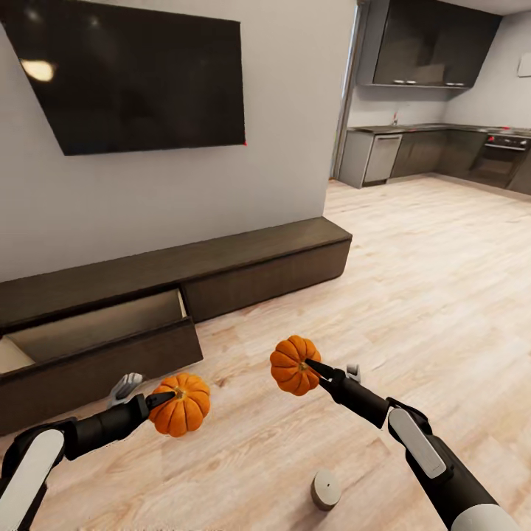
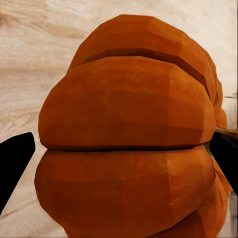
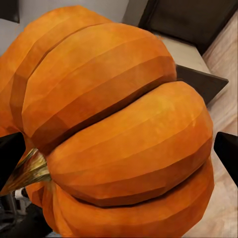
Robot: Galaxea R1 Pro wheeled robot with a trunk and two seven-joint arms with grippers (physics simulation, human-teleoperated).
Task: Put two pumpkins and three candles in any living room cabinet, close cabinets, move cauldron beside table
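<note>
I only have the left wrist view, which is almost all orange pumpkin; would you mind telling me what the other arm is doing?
Observer: The right gripper is holding the second pumpkin, jaws closed on it, above the floor.
Operator: Thanks. Is a cabinet open for them?
Observer: Yes, the cabinet under the TV has its left drawer pulled out, just ahead of your left gripper and its pumpkin.
Operator: Any candles nearby?
Observer: One candle stands on the wooden floor, near the right arm.
</note>
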